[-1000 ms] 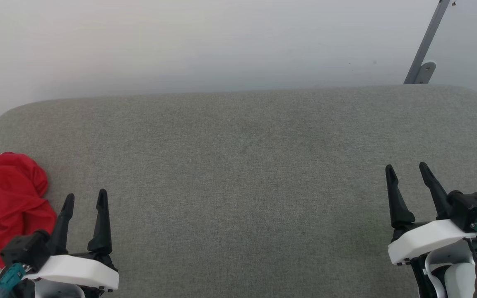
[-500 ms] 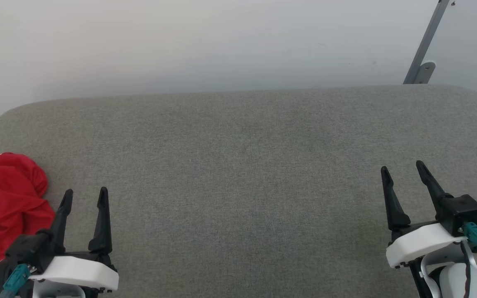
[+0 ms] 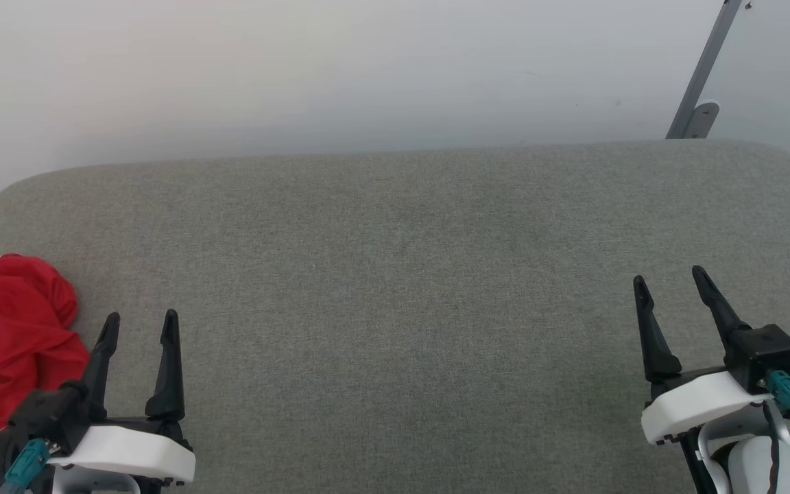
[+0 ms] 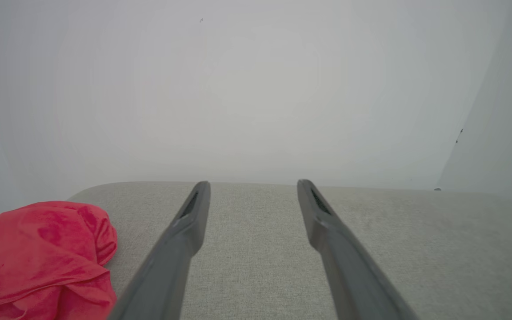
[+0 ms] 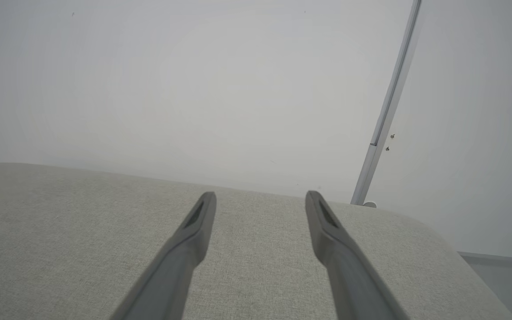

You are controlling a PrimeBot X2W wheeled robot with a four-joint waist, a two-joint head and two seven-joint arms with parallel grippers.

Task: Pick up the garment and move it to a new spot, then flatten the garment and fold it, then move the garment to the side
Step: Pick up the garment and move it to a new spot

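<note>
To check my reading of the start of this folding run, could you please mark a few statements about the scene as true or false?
1. The garment lies bunched up at the left edge of the grey cushioned surface. True.
2. The left gripper is shut on the garment. False: it is open with nothing between its fingers, and the garment lies to its left.
3. The right gripper is open and holds nothing. True.
4. The garment is spread flat in the middle of the surface. False: it is crumpled in a heap at the left side.
5. A metal pole rises behind the surface's far right corner. True.
</note>
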